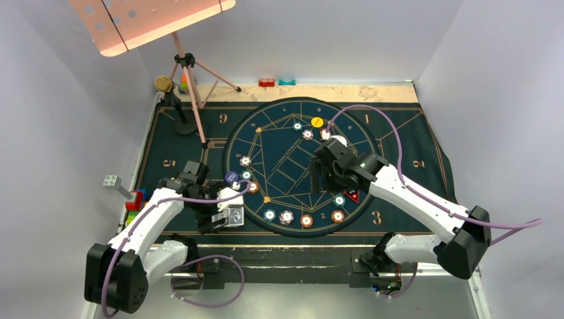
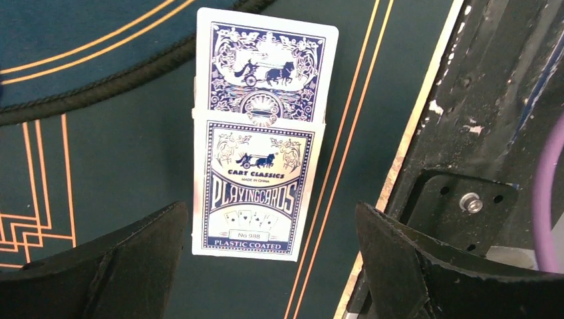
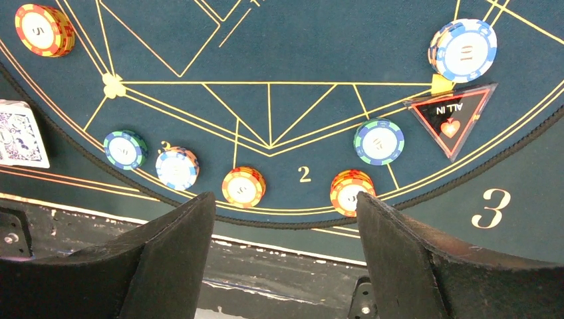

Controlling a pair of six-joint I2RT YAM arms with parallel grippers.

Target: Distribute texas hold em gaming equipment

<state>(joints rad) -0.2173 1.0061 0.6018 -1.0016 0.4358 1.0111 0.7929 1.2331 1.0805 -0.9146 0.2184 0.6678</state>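
My left claw [image 2: 271,212], spread wide, hangs over the pack of cards [image 2: 256,189], which lies flat between my jaws, long axis pointing straight ahead. My right claw [image 3: 286,199], also spread, is well apart over the chips [image 3: 244,186].

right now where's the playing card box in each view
top external: card box lower left, just outside the circle.
left wrist: card box mid-frame.
right wrist: card box at left edge, cut off.
shared landmark: the circle's dark corded rim.
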